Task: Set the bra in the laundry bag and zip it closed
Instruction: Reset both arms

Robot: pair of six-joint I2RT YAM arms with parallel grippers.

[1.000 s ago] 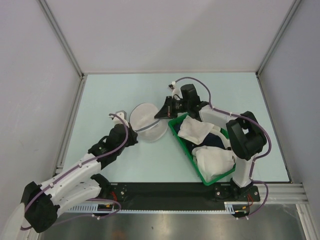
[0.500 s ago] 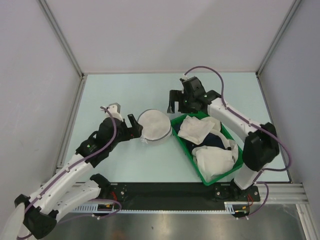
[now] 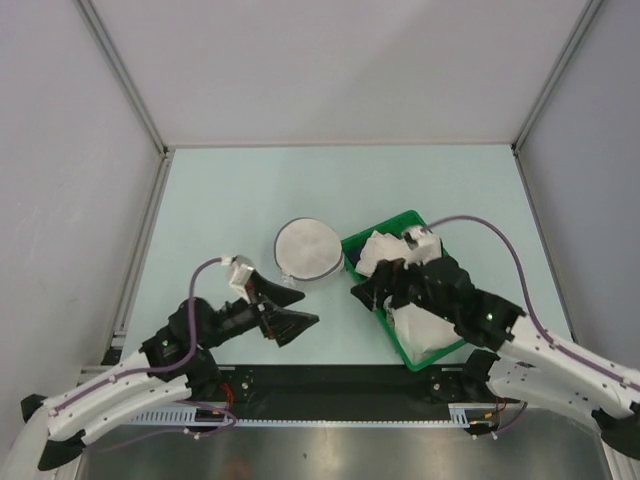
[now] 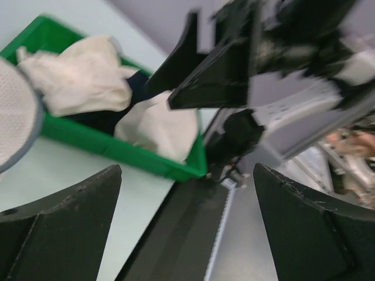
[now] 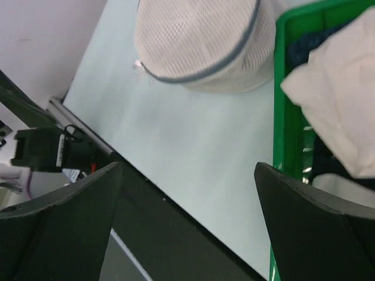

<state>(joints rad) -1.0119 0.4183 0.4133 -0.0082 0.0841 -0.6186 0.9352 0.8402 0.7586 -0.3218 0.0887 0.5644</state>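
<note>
Left jaws, right jaws both spread wide, holding nothing. Laundry bag [image 3: 308, 250] seemingly zipped, beside green basket [image 5: 284, 117].

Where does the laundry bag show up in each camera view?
Top external: laundry bag mid-table, beside the green basket.
Left wrist: laundry bag cropped at the left edge.
Right wrist: laundry bag at top centre.
Landmark: the green basket, beside it in all three.

white mesh laundry bag [image 3: 308, 249], green basket [image 3: 372, 310], white garments [image 3: 388, 255]
</note>
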